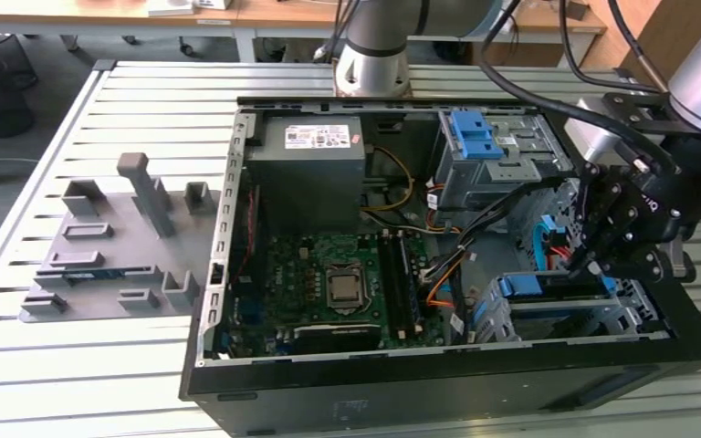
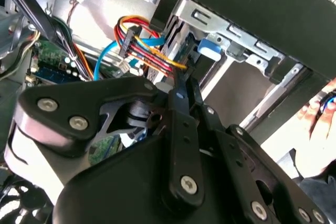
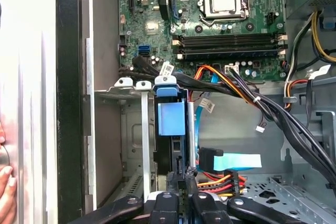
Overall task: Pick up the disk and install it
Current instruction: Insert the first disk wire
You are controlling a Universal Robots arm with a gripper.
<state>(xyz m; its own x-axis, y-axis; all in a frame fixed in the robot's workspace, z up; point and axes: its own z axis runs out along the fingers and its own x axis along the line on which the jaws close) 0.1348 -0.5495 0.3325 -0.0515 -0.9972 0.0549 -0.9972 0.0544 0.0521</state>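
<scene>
The disk (image 1: 554,285), silver with a blue carrier frame, stands on edge in a metal drive bay at the near right corner of the open computer case (image 1: 448,379). In the first wrist view its blue carrier tab (image 3: 171,116) points toward the motherboard. The second wrist view shows the blue tab (image 2: 210,48) beyond the fingers. My gripper (image 1: 584,267) hangs right over the disk's end. Its fingers (image 3: 181,179) are drawn together into a narrow tip (image 2: 181,90) that sits at the disk's rear edge, beside the red, yellow and orange power cables (image 3: 223,181).
A grey power-supply box (image 1: 308,169) and a grey cage with a blue latch (image 1: 485,146) fill the case's far side, with the motherboard (image 1: 339,283) in front. A grey fixture (image 1: 113,246) lies at the exterior view's left. A hand (image 3: 5,187) rests by the case wall.
</scene>
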